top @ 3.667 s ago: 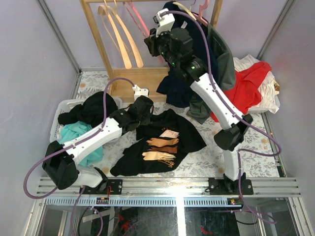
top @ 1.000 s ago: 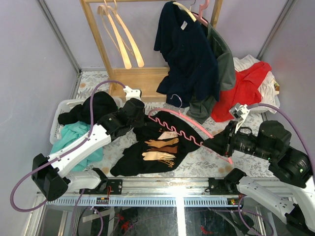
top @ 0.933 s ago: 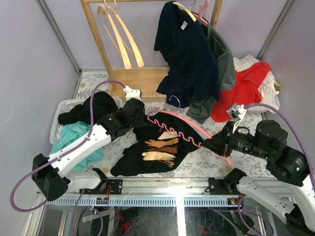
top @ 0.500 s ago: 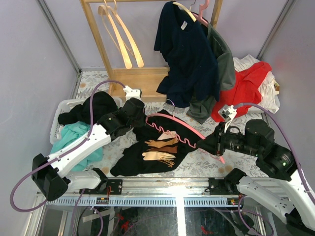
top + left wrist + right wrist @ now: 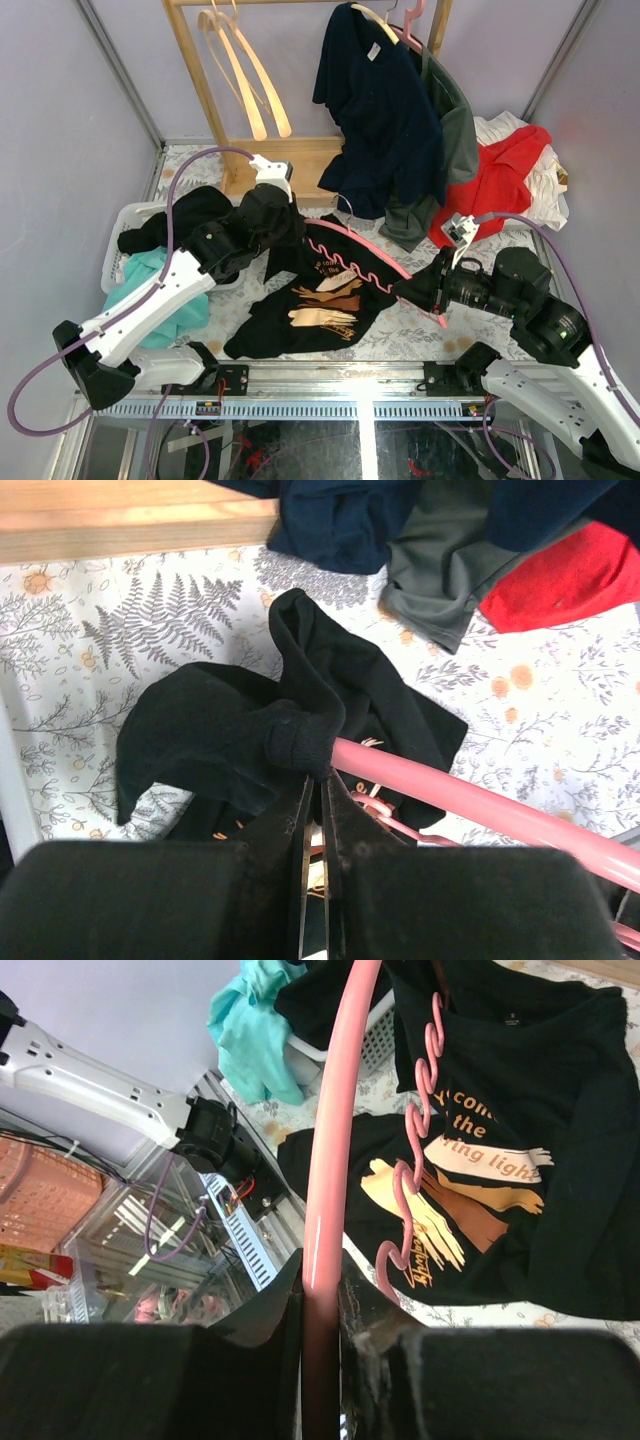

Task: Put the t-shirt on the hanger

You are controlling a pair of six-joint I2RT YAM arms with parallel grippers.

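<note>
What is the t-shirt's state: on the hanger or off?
Barely on: the t-shirt covers one hanger end at the left tool; the rest lies off it.

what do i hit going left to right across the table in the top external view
teal garment → black t-shirt → right pincer gripping the pink hanger → red garment

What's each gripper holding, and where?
Left gripper: the t-shirt, by a bunched fold of fabric. Right gripper: the hanger, by its smooth shoulder bar, near one end.
</note>
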